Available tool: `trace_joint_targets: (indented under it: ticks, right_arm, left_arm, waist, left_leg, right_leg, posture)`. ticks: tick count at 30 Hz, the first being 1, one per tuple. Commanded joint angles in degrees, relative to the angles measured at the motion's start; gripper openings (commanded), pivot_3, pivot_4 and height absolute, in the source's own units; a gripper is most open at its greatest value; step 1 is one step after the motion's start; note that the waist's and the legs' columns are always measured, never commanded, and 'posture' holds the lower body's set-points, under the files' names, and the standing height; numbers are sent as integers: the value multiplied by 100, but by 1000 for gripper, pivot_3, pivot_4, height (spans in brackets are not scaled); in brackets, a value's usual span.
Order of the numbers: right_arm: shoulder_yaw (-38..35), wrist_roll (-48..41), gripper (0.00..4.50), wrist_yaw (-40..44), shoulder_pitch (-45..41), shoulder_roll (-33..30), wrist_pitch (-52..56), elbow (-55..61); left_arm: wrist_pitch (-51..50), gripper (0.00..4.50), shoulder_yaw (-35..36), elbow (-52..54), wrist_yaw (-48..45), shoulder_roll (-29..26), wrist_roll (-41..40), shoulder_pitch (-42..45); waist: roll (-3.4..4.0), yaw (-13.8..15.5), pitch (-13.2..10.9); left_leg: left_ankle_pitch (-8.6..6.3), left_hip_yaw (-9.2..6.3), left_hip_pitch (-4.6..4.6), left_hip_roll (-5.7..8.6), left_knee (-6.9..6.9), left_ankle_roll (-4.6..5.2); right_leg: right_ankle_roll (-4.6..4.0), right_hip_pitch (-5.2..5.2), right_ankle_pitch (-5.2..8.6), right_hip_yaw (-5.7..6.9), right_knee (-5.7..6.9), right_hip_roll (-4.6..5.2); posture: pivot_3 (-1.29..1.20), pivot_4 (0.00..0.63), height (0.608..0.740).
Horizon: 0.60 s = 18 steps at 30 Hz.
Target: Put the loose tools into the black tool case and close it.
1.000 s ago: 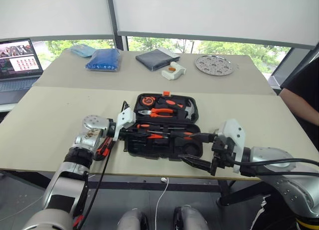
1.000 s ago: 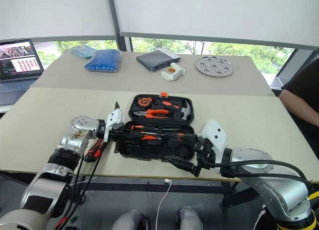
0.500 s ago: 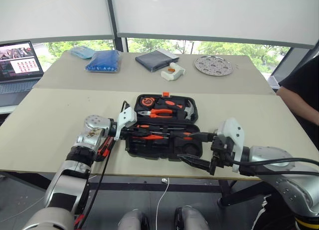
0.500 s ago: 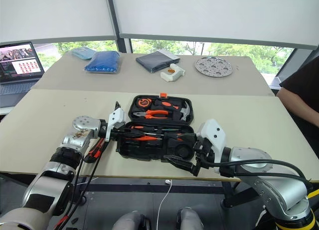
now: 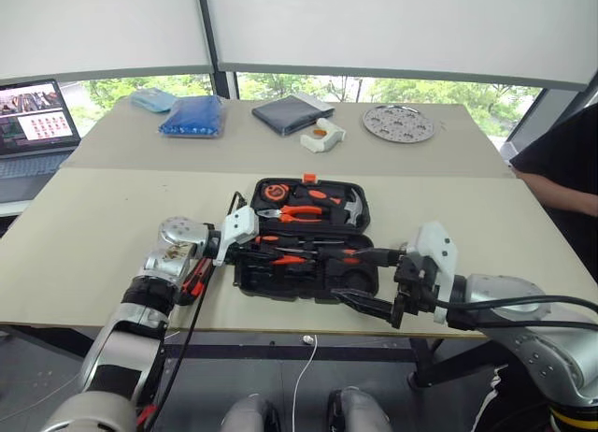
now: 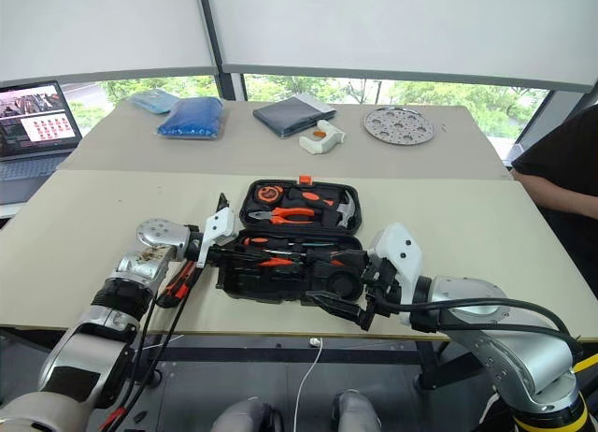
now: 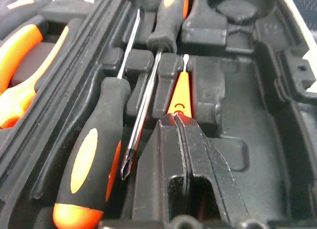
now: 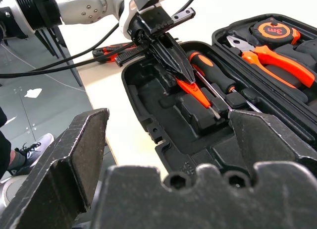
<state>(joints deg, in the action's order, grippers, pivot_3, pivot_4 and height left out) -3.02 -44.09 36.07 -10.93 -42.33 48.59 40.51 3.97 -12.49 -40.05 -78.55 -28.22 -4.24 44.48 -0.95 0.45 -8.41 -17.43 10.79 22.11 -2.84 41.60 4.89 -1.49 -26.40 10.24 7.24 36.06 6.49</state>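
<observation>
Two halves of the black tool case (image 5: 280, 282) lie open and flat on the pale table (image 5: 112, 217), near its front edge. The hinge runs side to side. The far half holds the orange-handled pliers (image 5: 299, 210), a tape measure (image 5: 274, 190) and a hammer (image 5: 353, 206).

We find the left gripper (image 8: 185, 80) reaching into the near half from the case's left end, with its black fingers pressed together. Its tips rest partway along the handle of the slim red screwdriver (image 7: 180, 92). That tool lies lengthwise in the near half, parallel to the hinge, with its shaft pointing away from the tips. Tool and gripper therefore share one line, and the left arm is clearly the nearer one. From this angle we cannot tell whether the tips pinch the handle or merely bear on it.

The right gripper (image 5: 350, 276) hovers at the case's near right corner with its jaws spread wide, holding nothing.

Two black-and-orange handled screwdrivers (image 7: 94, 154) (image 7: 166, 16) sit in moulded slots beside the red one. They have rubbery matte grips and bright steel shafts. The tray is hard black plastic with ribbed recesses.

A red-and-black item (image 5: 194, 278) lies on the table just left of the case, under the left wrist. It is probably the utility knife, and in our judgement it has yet to be stowed.
</observation>
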Motion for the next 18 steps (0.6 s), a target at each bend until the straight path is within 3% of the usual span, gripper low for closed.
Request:
trace_joint_targets:
  ticks: [1,3,6,10,16,18]
  right_arm:
    - [-58,-60,4500,1,-50,11,-76,129]
    - [-15,-46,4500,25,-93,11,-84,112]
    - [-17,-77,4500,194,-389,-54,-99,-59]
    - [97,8,4500,499,-636,-110,-189,-268]
    - [554,256,4500,1077,-1038,-140,-446,-550]
    - [678,321,4500,1265,-1193,-128,-529,-667]
  left_arm:
    - [-260,27,-242,-106,-75,-242,332,-352]
    - [-497,27,-12,168,-124,-427,112,-348]
    - [-1840,724,1023,1213,-116,-1137,-873,-333]
    - [-3330,2224,2091,2628,283,-1937,-1696,-972]
    - [-4180,4468,3597,4276,1120,-2468,-1909,-3313]
    - [-4254,4468,3928,4692,1332,-2446,-1866,-4080]
  waist:
    - [0,-9,6]
    - [-1,-36,6]
    - [-7,-131,1]
    - [-36,-166,-16]
    - [-32,-129,-18]
    - [-42,-128,-23]
  left_leg:
    - [-1,0,-2,0,-1,-1]
    - [-2,0,-2,-1,-2,-3]
    - [-3,0,4,-5,-6,-12]
    - [40,-5,76,-11,-7,-81]
    - [40,-2,57,14,-49,-82]
    - [39,1,56,19,-59,-83]
  right_leg:
    - [-1,1,1,0,0,0]
    - [-3,0,3,-1,0,0]
    - [-6,-11,4,-4,1,-1]
    - [-15,-84,8,-12,11,-19]
    - [4,-78,37,-11,2,-5]
    - [4,-78,41,-4,-3,-3]
  posture:
    - [0,150,718]
    - [0,150,718]
    - [0,150,718]
    - [0,150,718]
    - [0,150,718]
    - [0,150,718]
